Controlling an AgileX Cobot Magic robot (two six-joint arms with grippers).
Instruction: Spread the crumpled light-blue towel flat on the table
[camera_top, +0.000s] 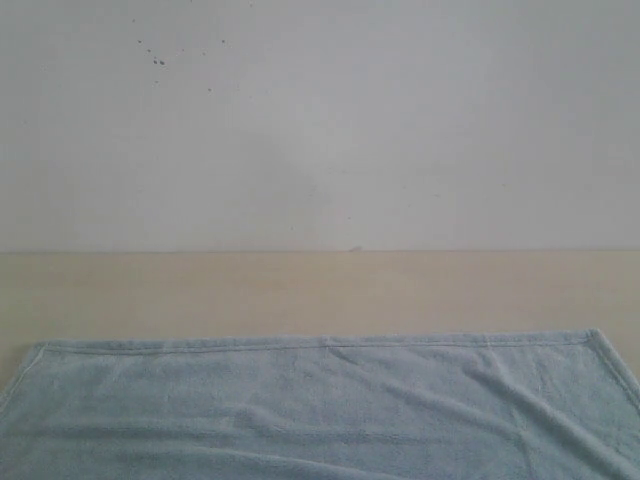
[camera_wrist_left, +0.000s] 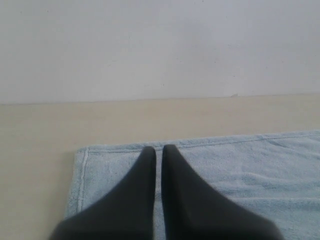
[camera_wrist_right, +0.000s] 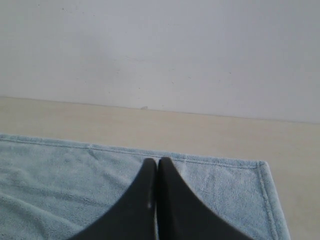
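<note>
Shows the left gripper (camera_wrist_left: 158, 149) clenched on nothing, poised over the towel (camera_wrist_left: 240, 165) near its far left corner. Finds the right gripper (camera_wrist_right: 156, 161) likewise pressed shut and empty, near the far right corner. Puts the towel spread across the table (camera_top: 320, 290), far hem straight and apart from the wall (camera_top: 320, 120), with soft ripples toward the right. Hides the near edge, so cannot confirm the job finished. Risks a closed tip dipping into the fluffy pile, snagging it and dragging a corner into a fold. Risks too a sweep that bunches those ripples instead of smoothing them.
</note>
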